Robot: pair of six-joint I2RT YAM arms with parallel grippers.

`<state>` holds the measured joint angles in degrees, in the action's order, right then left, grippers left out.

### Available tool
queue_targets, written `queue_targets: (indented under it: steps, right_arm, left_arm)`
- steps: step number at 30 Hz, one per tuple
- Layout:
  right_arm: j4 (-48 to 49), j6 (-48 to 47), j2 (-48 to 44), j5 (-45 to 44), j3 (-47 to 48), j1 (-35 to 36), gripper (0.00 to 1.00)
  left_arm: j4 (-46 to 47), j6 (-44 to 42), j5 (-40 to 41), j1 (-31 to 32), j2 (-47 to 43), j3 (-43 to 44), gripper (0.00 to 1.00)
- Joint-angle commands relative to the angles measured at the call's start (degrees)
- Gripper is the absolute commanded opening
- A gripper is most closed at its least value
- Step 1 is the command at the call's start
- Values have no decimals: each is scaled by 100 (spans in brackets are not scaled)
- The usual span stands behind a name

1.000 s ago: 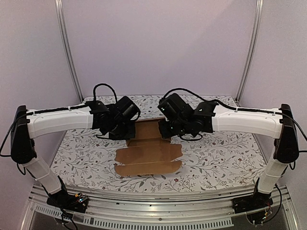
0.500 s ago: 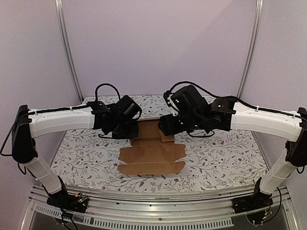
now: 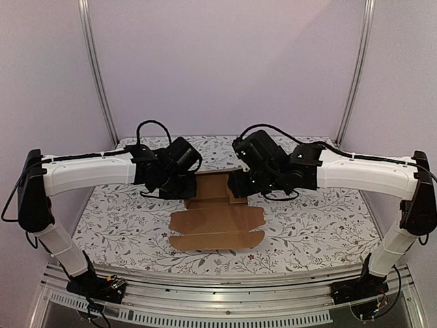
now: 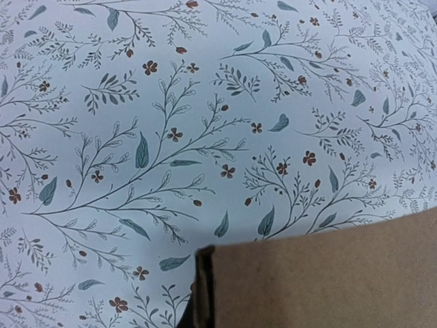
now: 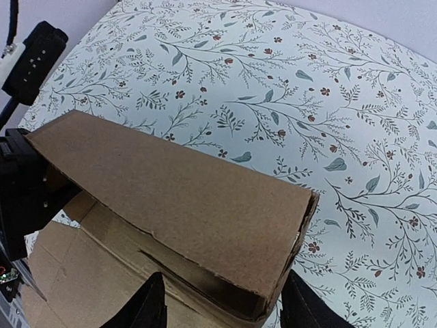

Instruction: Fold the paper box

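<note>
The paper box lies part-folded mid-counter, its far wall raised. My left end effector is clamped on that wall's left end; my right end effector straddles the right end, fingers apart. The cardboard looks light, stiff and easily creased, so I'd hold near fold lines.

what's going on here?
Two arms are folding the paper box on the floral table. The near part lies flat; the far wall is raised. The left gripper, shut, is at that wall's left end. The right gripper's fingers stand apart astride the wall's right end.
</note>
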<state>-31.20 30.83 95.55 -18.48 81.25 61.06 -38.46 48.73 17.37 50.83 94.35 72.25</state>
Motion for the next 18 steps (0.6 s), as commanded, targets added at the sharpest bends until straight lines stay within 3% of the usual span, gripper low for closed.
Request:
queue_targets:
  steps: [1, 13, 15, 18]
  right_arm:
    - [-108, 235, 375, -203, 142, 30, 53]
    - [117, 470, 1134, -785, 427, 30, 40]
    - [153, 493, 1226, -801, 458, 32, 31]
    - [181, 510, 1344, -852, 499, 30, 1]
  left_arm:
    - [39, 228, -275, 15, -35, 175, 0]
    - [-1126, 735, -726, 24, 347, 879, 0]
    - [-1333, 732, -836, 37, 419, 1042, 0]
    - [-1440, 685, -929, 43, 414, 1124, 0]
